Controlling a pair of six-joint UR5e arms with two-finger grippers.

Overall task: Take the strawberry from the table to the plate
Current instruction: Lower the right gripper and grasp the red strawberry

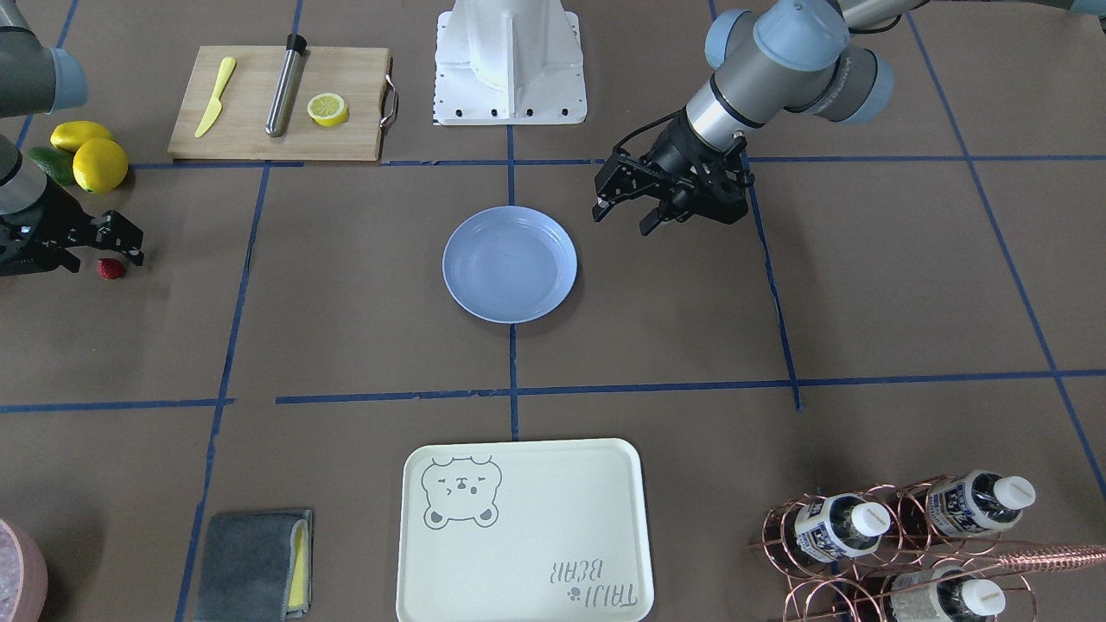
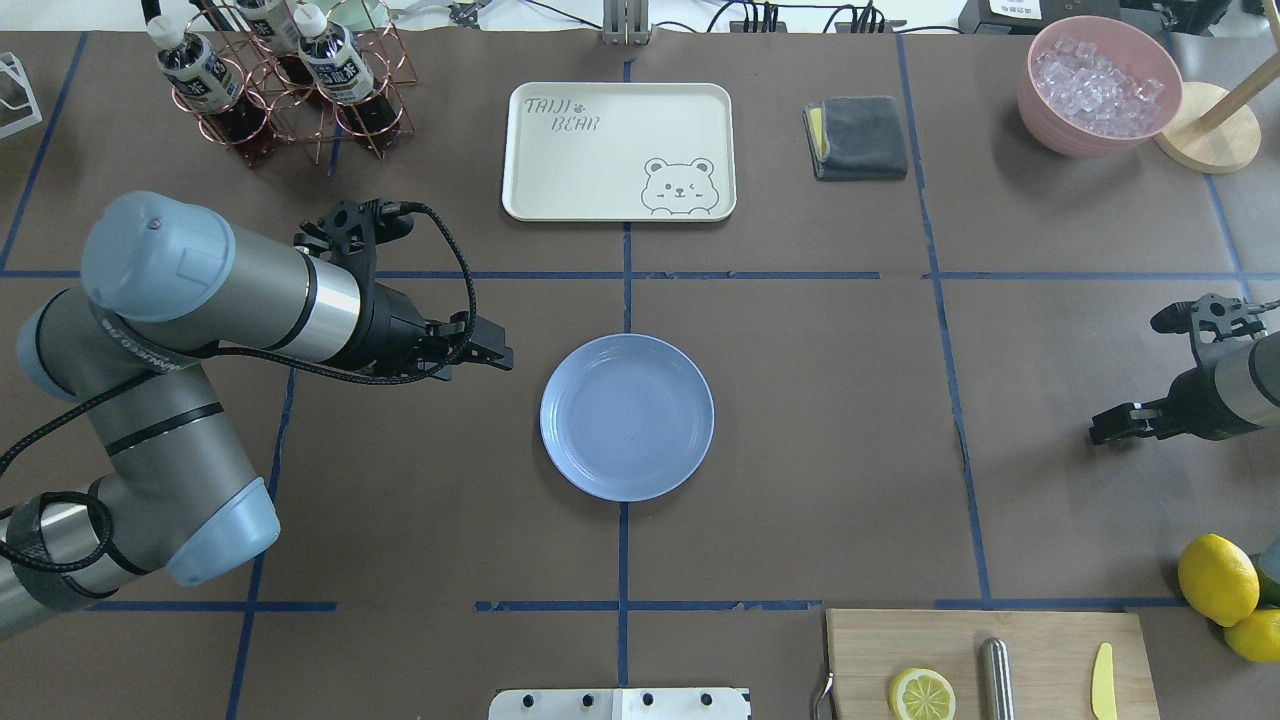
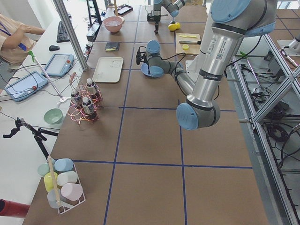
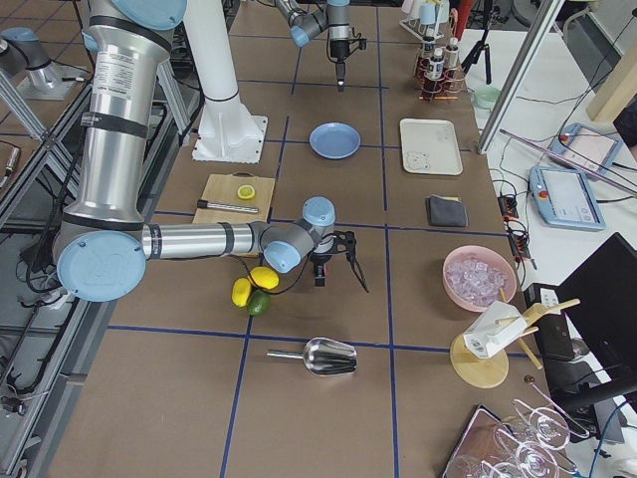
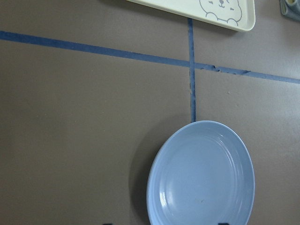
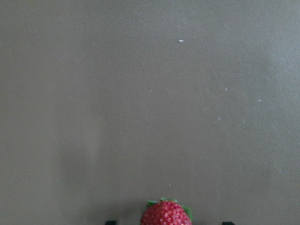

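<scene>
Right gripper [image 1: 108, 252] is hovering, jaws apart, over the strawberry [image 6: 166, 216], which is lying on the table [image 1: 346, 345] toward its right end, well apart from the plate [image 1: 510, 266]. Left gripper [image 2: 495, 355], also spread, is hanging beside the plate. Risk: shallow closing at the fingertips, squeezing the strawberry out sideways.

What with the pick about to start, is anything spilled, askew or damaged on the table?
Nothing stands out: the plate sits flat and empty, and the strawberry lies whole on the table.
</scene>
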